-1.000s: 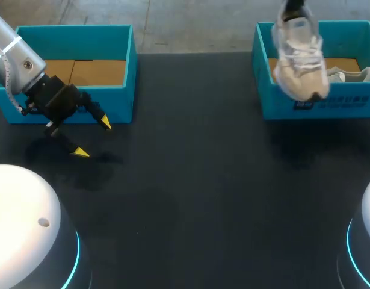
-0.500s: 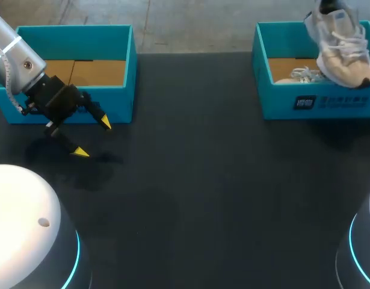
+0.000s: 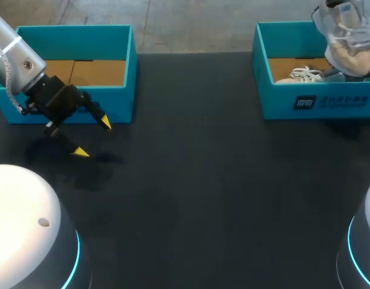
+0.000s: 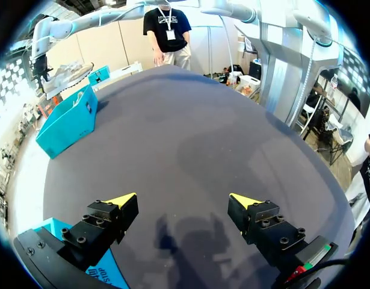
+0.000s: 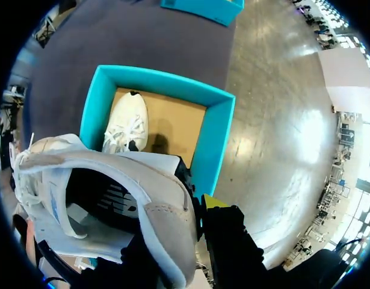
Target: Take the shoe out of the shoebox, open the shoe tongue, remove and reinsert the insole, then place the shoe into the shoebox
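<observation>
Left arm (image 3: 16, 66): a silver-grey cylinder with a white band round it, one small dark dot on the joint, and a thin white cable looping at the wrist. A matte black block follows, then the left gripper (image 3: 93, 138), two black fingers with bright yellow wedge tips. Up close, those fingers (image 4: 106, 220) are chunky black blocks studded with socket screws, and one mount carries a green strip and a red fleck. The right gripper (image 5: 198, 201) shows black with one yellow tip. The two bases (image 3: 22, 223) are white domes with cyan light rings.

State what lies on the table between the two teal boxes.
Nothing. In the head view, the stretch of dark table between the left box and the right box is bare.
</observation>
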Robot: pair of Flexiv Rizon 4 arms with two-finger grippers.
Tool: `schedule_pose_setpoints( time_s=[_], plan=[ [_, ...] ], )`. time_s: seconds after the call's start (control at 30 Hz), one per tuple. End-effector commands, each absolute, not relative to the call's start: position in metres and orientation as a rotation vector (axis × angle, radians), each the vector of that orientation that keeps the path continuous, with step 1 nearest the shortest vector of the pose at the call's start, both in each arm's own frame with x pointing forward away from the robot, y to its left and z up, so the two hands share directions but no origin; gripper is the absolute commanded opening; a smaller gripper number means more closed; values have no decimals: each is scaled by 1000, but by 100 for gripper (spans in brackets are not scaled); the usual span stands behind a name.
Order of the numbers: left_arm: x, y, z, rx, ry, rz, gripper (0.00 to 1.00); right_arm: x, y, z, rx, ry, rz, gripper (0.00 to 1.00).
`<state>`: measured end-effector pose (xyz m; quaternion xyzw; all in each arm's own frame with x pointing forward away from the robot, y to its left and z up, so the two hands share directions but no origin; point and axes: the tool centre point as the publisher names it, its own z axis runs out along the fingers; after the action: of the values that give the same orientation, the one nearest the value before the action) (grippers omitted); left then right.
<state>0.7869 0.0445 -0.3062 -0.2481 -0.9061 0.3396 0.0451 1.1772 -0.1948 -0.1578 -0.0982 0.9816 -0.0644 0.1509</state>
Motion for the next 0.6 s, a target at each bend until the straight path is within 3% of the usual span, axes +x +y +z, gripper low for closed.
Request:
schedule_pose_setpoints(
  time_s=[0.03, 0.4, 0.6],
  plan=[
    [787, 45, -306, -760, -2768, 1031, 100, 1179, -195, -155, -284, 2827, -188, 0],
    [787, 45, -306, -760, -2768, 1031, 100, 1179, -195, -155, -284, 2827, -188, 0],
    [787, 45, -306, -760, -2768, 1031, 100, 1187, -211, -162, -3, 2905, -163, 0]
  ],
)
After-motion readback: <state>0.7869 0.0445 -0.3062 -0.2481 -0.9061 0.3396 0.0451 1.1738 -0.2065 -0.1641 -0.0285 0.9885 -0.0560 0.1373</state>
